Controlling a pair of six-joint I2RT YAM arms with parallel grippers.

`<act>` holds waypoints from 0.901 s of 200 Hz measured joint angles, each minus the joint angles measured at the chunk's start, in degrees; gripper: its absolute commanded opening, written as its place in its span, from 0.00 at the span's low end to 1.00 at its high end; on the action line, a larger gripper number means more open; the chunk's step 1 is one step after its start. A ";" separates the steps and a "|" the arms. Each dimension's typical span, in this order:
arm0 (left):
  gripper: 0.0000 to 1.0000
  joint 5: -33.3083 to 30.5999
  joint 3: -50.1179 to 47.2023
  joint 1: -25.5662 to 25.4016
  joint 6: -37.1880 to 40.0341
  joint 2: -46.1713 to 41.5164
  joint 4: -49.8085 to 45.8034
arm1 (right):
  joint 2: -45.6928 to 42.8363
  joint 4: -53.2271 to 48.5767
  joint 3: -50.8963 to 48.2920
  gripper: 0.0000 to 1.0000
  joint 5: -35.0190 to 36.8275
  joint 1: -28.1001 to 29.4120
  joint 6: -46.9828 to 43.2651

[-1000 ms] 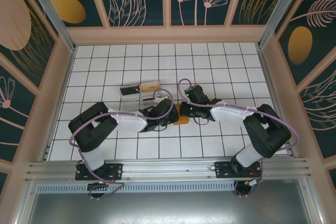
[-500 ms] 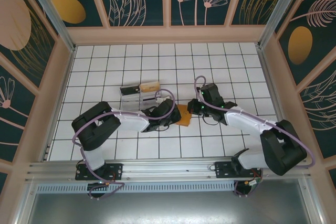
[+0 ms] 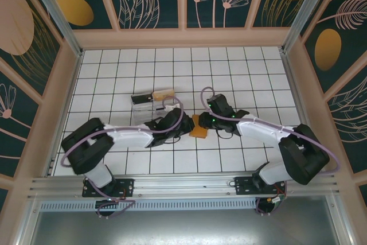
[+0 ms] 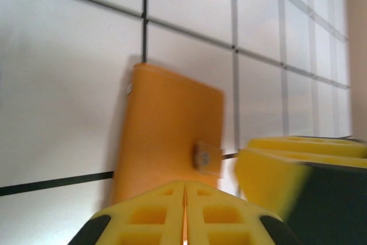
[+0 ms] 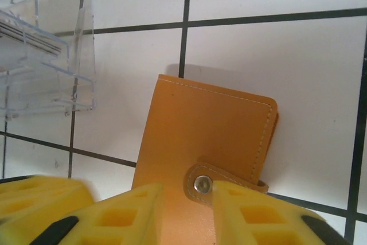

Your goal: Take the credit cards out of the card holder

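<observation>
The card holder (image 3: 199, 128) lies flat and closed on the white grid table, orange-brown, its snap strap (image 5: 202, 183) fastened. The credit cards are hidden. My left gripper (image 3: 185, 127) sits at the holder's left edge; in the left wrist view the left gripper (image 4: 184, 213) is shut with nothing in it, just short of the card holder (image 4: 166, 136). My right gripper (image 3: 202, 120) is over the holder's far right side. In the right wrist view the right gripper (image 5: 186, 213) stands open above the card holder (image 5: 206, 133), its fingers (image 5: 258, 210) not touching the strap.
A clear plastic tray (image 3: 144, 103) stands left of and behind the holder, a tan block (image 3: 163, 94) at its right end. In the right wrist view thin flat edges show inside the tray (image 5: 43, 55). The right gripper's yellow finger (image 4: 275, 167) shows beside the holder.
The right arm swung out to the right and came back over the holder, and its jaws opened. The left arm lifted its gripper slightly. The holder barely shifted.
</observation>
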 measured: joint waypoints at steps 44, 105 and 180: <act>0.21 -4.48 -5.16 0.00 0.02 -12.11 0.02 | 5.27 -4.70 6.23 0.33 8.07 4.63 0.15; 0.22 -8.59 -10.36 0.00 0.00 -17.51 -2.36 | 12.33 -10.56 10.54 0.36 15.91 8.90 0.22; 0.23 -8.94 -10.45 0.00 0.00 -17.75 -2.54 | 14.53 -11.98 11.87 0.32 20.04 10.27 0.35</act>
